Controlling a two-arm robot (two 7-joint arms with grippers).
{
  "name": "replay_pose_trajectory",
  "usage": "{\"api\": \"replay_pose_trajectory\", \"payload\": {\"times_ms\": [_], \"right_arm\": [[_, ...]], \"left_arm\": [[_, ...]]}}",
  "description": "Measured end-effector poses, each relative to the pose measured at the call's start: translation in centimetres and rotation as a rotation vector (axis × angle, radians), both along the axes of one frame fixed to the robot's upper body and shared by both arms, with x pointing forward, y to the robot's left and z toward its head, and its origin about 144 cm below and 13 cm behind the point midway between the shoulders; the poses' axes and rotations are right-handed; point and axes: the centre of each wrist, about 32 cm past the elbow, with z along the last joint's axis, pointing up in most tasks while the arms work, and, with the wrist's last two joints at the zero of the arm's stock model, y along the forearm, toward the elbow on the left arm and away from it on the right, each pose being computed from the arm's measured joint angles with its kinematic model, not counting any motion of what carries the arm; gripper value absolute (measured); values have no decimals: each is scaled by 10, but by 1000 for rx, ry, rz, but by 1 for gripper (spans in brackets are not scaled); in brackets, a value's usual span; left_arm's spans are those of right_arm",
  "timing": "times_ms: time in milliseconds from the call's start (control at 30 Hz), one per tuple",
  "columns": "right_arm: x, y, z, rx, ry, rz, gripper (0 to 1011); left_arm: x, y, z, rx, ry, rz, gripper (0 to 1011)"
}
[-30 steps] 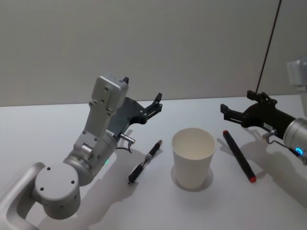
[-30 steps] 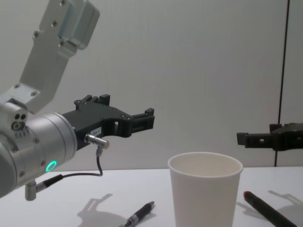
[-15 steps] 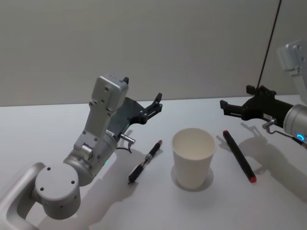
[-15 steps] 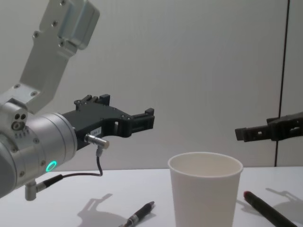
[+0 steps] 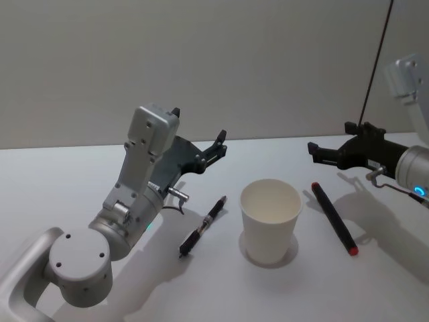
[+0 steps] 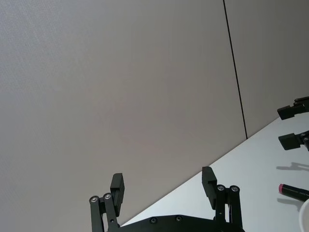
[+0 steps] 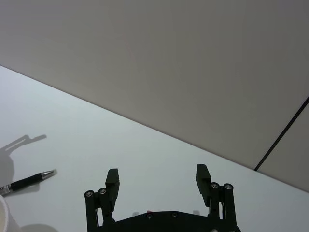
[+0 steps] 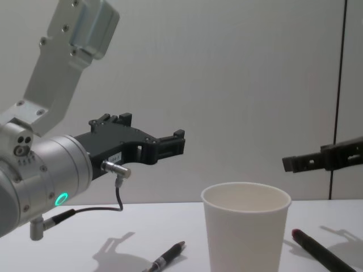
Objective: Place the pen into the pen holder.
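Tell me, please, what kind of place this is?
Probably a robot test bench in a lab: a white table, a plain grey panelled wall, and a paper cup, a black pen and a red-tipped pen laid out between the open left gripper and right gripper.

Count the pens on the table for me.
2: a slim black pen lies left of the white paper cup, and a thicker black pen with red ends lies right of it. The cup looks empty.
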Motion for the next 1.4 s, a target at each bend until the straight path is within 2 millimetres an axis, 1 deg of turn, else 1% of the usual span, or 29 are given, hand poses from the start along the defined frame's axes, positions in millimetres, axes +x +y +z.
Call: {"api": "replay_pose_trajectory", "payload": {"times_ms": [233,500,833,1100,1400], "right_arm": [[-5,1,-1,14,66,-31,1001],[-14,2,-1,39,169,-88,1002],[-25,5,-8,37,261,-154,1001],[-26,11,-12,27,293,-178,1001],[-17,20,-17,16,310,-196,1002]], "left_arm": [[0,0,0,0,0,0,1001],[0,0,0,0,0,0,1001],[0,0,0,0,0,0,1001],[0,0,0,0,0,0,1001],[0,0,0,0,0,0,1001]]}}
